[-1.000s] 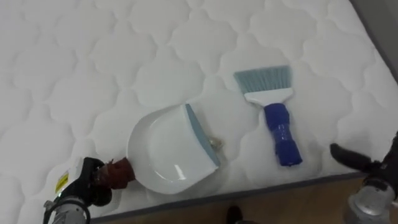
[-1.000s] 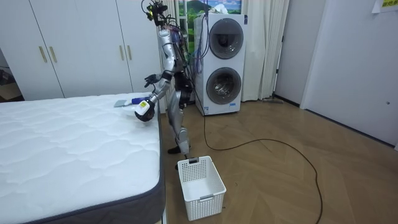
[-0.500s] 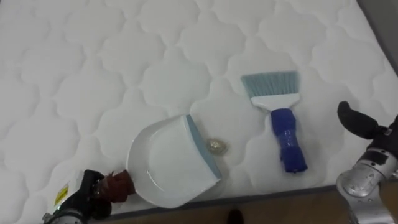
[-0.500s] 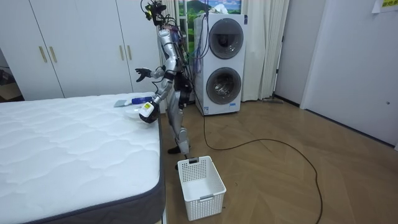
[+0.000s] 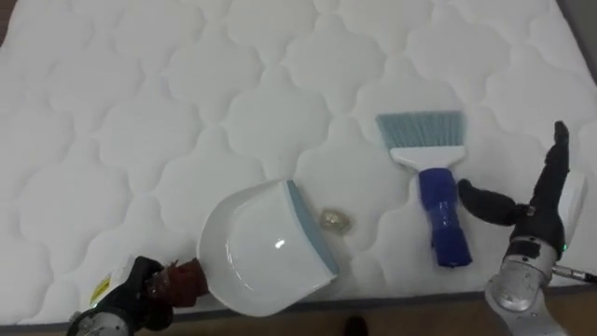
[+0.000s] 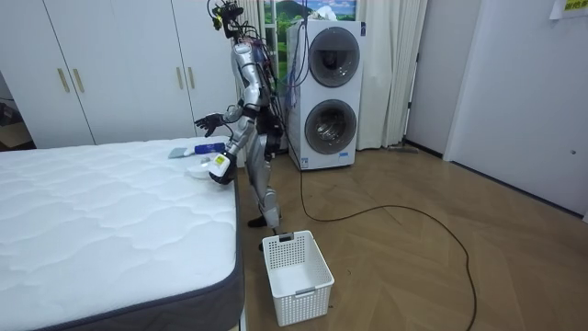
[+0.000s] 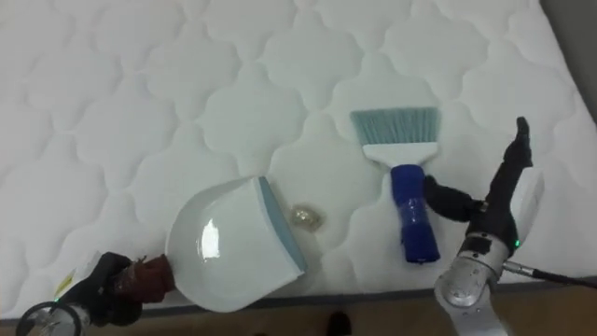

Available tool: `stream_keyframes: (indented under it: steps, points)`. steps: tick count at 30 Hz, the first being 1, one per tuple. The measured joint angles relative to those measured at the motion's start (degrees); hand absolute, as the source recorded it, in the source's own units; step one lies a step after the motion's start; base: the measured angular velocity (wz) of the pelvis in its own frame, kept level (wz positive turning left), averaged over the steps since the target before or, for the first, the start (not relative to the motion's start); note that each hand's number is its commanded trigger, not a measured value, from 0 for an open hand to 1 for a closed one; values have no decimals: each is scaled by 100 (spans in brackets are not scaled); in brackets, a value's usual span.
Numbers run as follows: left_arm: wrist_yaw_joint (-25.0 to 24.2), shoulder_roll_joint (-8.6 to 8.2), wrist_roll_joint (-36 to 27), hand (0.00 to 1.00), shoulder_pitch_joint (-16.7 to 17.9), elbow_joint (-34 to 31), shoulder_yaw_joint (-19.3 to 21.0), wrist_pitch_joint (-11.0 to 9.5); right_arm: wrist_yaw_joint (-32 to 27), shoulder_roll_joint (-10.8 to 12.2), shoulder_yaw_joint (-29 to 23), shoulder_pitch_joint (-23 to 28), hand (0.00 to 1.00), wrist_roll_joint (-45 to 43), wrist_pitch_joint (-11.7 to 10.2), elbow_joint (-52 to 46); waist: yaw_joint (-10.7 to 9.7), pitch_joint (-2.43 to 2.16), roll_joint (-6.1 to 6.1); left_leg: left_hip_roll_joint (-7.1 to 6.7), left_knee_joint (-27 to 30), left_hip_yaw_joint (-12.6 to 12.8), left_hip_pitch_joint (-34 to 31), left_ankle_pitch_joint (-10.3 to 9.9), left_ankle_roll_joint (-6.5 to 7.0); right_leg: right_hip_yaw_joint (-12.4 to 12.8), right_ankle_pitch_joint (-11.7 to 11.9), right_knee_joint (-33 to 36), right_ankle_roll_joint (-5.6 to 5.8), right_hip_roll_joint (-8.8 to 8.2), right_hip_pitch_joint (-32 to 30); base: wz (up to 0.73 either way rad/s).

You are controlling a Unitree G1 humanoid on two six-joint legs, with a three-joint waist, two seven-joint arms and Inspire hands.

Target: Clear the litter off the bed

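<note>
The robot is standing upright at the edge of the bed [image 5: 140,93], and in the room view two stacked washing machines [image 6: 328,92] are standing behind it while a white basket [image 6: 296,265] is sitting on the wooden floor nearer the camera. On the white quilted mattress a white dustpan [image 5: 266,247] is lying close to the near edge, its blue-grey lip facing the robot's right. The left robot hand [image 5: 140,289] is coming in from the lower left and is gripping the dustpan, with its fingers curled round the dark red handle [image 5: 185,278]. A small pale scrap [image 5: 334,220] is lying just beside the lip, between the dustpan and a brush [image 5: 434,187]. The brush is lying flat, its pale blue bristles pointing away from the robot and its blue grip pointing toward the near edge. The right robot hand [image 5: 546,201] is hovering wide open just beside that grip, its fingers pointing straight up the view and its thumb reaching toward the blue grip; whether the thumb is touching it cannot be told.
</note>
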Motion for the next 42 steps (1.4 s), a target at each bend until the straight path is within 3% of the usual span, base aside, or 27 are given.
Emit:
stream_keyframes:
  steps: [4,6,12,24,41,42]
  points:
    - [-98,2,1,100,-313,238,-14,0,269,9,98,-20,0,-3,2,137,34,78,106,5,59,0,-104,-7,11,-10,-2,-3,6,0,-43,7]
    - [-105,4,0,100,-370,245,-14,0,366,48,107,-66,0,2,3,181,59,92,131,12,98,0,-150,-14,16,-5,-3,6,8,-9,-80,0]
    - [-104,4,2,100,-497,246,-38,-7,672,94,158,-234,0,64,16,382,172,92,131,26,96,-1,-228,-20,6,-7,-3,0,6,-11,-159,0]
    - [-39,7,3,100,-594,433,-55,-2,1134,103,317,-548,0,468,249,754,190,92,131,56,125,10,-232,-21,5,-16,-6,14,5,-31,-154,0]
    - [73,85,-10,100,-673,473,-497,-31,1197,119,398,-895,0,665,252,1653,186,97,130,54,143,-87,-317,-21,5,-254,-31,11,-3,-96,-138,6]
    - [73,85,-10,100,-672,468,-497,-27,1237,118,397,-879,0,669,337,1748,190,98,131,56,185,-82,-349,-22,8,-280,-51,14,2,-106,-139,10]
